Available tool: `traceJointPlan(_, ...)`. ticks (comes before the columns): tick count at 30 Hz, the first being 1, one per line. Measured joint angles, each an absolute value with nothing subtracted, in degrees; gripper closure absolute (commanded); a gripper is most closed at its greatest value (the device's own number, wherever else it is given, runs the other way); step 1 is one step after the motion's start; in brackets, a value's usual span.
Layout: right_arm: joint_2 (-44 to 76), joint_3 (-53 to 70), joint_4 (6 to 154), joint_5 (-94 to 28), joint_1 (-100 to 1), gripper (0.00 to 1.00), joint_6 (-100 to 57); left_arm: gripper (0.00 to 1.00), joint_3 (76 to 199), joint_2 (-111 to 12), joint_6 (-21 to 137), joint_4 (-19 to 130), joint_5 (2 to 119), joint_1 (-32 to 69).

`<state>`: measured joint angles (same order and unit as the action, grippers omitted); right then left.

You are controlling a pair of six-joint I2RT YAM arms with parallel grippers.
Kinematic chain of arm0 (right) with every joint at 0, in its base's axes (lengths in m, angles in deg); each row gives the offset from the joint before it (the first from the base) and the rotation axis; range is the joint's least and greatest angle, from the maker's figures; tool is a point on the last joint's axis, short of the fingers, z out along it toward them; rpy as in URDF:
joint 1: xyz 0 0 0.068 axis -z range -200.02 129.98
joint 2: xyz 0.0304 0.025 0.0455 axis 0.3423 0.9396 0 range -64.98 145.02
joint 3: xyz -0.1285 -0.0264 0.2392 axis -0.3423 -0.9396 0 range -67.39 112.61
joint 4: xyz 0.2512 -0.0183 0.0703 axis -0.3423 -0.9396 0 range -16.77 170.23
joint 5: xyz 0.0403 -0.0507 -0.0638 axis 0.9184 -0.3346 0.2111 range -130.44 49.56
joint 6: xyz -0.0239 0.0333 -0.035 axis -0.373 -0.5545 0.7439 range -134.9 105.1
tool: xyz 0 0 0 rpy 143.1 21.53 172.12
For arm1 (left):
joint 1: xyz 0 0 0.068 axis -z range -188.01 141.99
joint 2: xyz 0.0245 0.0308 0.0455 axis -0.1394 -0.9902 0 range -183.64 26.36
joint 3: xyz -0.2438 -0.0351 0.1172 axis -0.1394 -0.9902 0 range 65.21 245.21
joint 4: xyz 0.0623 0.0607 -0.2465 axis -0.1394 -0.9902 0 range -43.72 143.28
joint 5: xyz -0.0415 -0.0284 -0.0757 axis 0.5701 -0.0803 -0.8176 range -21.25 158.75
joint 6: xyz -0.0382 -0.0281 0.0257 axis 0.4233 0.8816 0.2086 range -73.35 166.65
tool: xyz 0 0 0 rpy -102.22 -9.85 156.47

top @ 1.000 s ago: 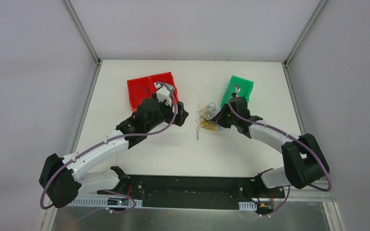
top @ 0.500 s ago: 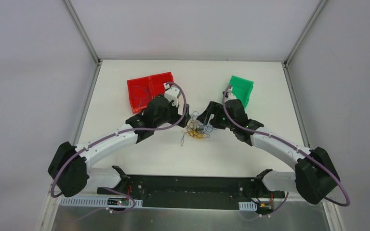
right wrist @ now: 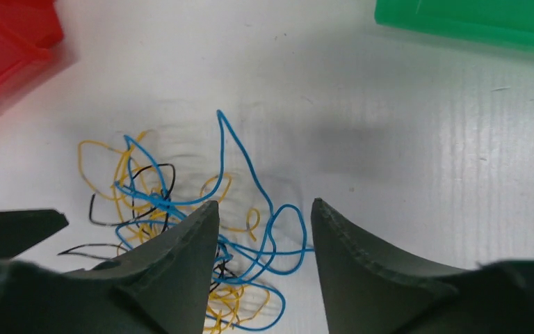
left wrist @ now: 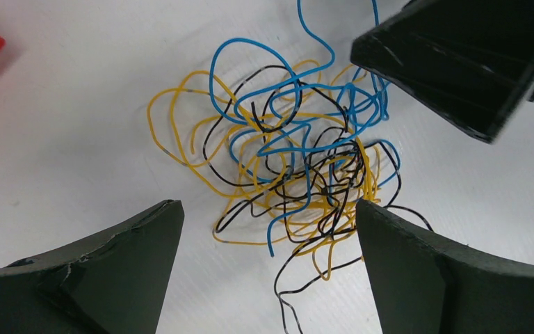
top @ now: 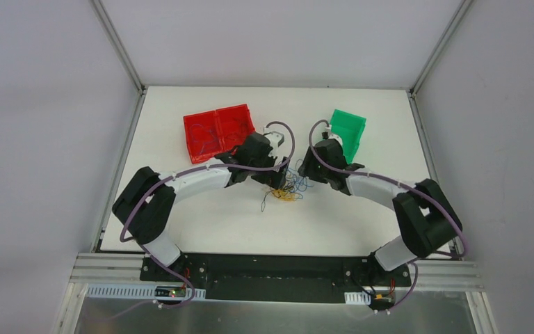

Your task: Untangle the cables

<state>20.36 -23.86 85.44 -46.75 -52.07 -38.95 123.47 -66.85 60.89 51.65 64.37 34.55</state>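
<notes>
Starting at the near edge of the table (top: 201,229), the left arm (top: 188,182) and the right arm (top: 382,188) both bend inward toward the middle of the white surface.

The left gripper (left wrist: 268,209) hangs over the cables (left wrist: 334,174) with its jaws spread wide and nothing clamped between them. In its wrist view the two dark fingers (left wrist: 111,278) frame the tangle from 7 and 5 o'clock. The cables lie on the table as one loose knot of yellow, blue and black wires. Blue loops sit toward 12 o'clock, yellow loops bulge out at 9 o'clock, and a black strand trails off at 6 o'clock.

The right gripper (right wrist: 264,205) stands just beside the knot, its jaws also apart but with a narrower gap. In its wrist view, blue loops run across that gap. Whether the fingers touch any wire cannot be told.

From above, the tangle rests near the table's centre, with the left gripper at its 10 o'clock and the right gripper between its 1 and 2 o'clock, both close in.

Farther back, two red bins (top: 219,131) sit side by side at 10 o'clock from the knot. A green bin (top: 349,126) sits between 1 and 2 o'clock, behind the right gripper.
</notes>
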Motion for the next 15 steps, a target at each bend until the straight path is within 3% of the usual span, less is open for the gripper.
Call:
traceJointPlan(5,27.4,-20.4,84.3,-45.5,-52.0,0.96,-38.2,0.02,123.7,-67.4,62.7,50.9,59.8,33.1)
traceJointPlan(8,27.8,-19.8,84.0,-45.2,-52.0,1.00,-38.4,0.09,124.9,-68.9,63.5,51.3,58.1,32.5)
traceJointPlan(10,27.3,-19.8,83.8,-45.3,-52.0,1.00,-38.6,0.23,125.7,-70.6,63.8,51.5,57.1,32.3)
traceJointPlan(15,21.8,-21.9,83.9,-46.1,-52.0,1.00,-38.6,0.70,127.6,-75.7,65.2,51.4,54.3,31.2)
